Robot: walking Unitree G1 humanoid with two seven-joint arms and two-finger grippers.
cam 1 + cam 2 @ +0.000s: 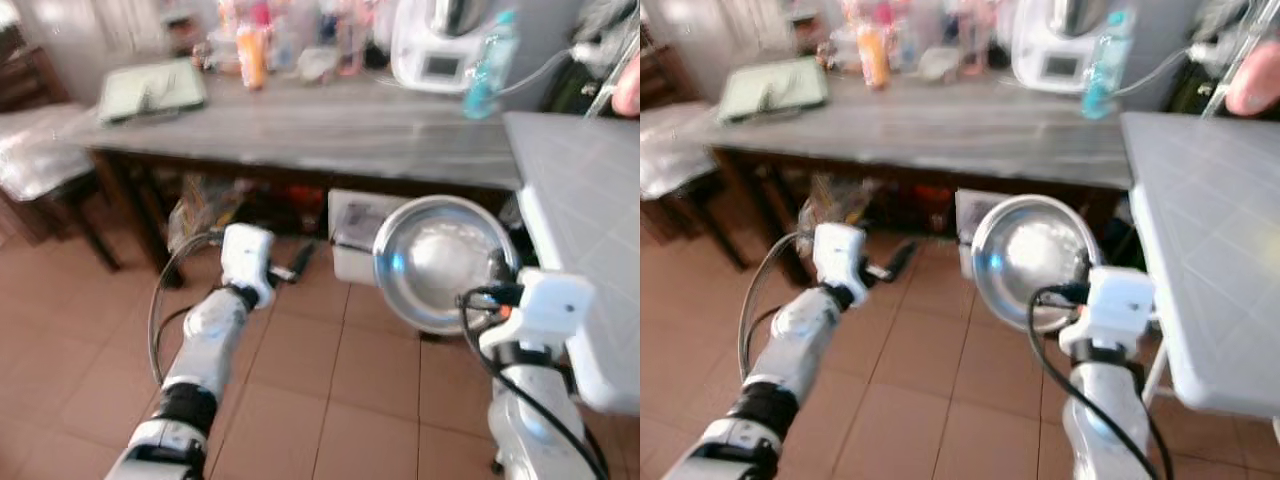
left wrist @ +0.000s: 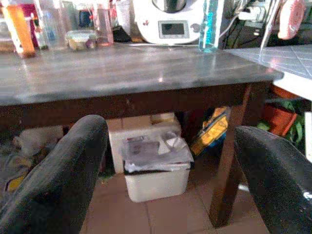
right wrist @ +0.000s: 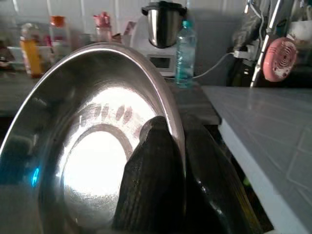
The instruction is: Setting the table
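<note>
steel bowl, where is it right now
The steel bowl is held tilted by its rim in the right gripper, above the tiled floor between the dark table and the grey table.

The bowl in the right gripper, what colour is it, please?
Shiny silver metal bowl; clearest in the right wrist view.

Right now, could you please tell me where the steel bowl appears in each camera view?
Left eye view: steel bowl right of centre, held on edge by the right gripper.
Right eye view: centre, beside the grey table.
Left wrist view: bowl absent.
Right wrist view: left and centre, rim pinched between the fingers.
Shared landmark: the water bottle.
</note>
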